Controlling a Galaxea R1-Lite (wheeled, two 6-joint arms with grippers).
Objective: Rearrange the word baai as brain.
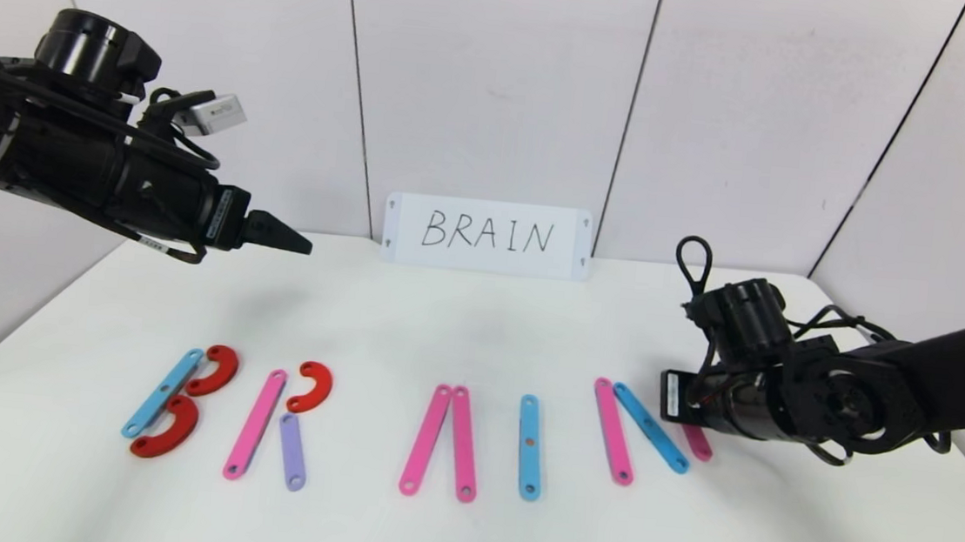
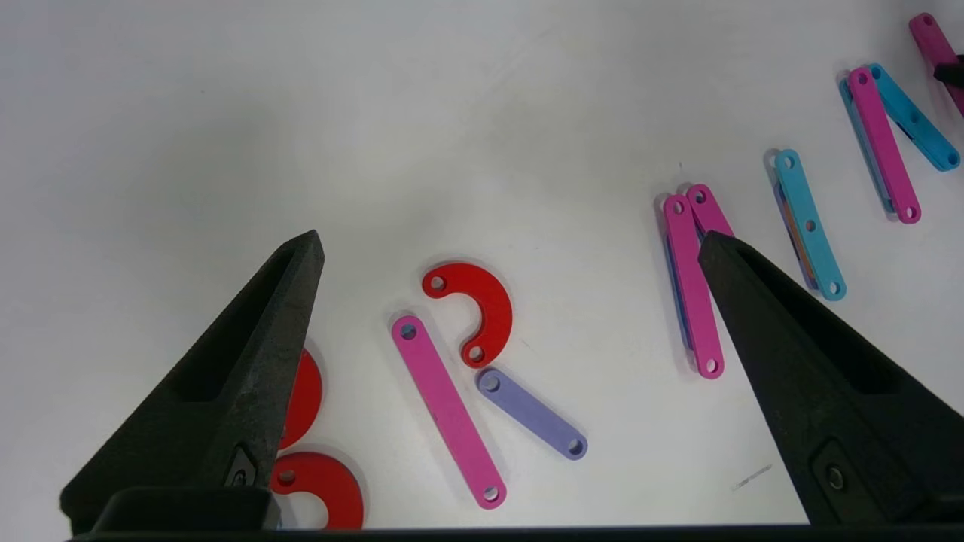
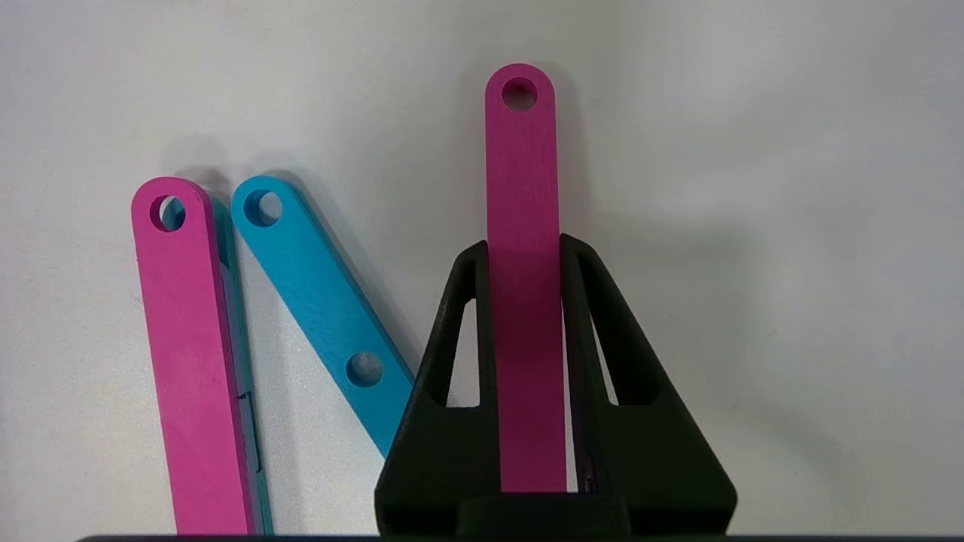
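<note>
A row of plastic letters lies on the white table. The B is a blue strip with two red curves. Beside it, the R is a pink strip, a red curve and a purple strip. Two pink strips lean together as an A, and a single blue strip forms the I. At the right end stand a pink strip and a slanted blue strip. My right gripper is opening around another pink strip just right of them. High over the table's left side, my left gripper hangs open, holding nothing.
A white card with handwritten BRAIN leans against the back wall. My right arm reaches in low from the right edge. Bare table lies between the card and the letters.
</note>
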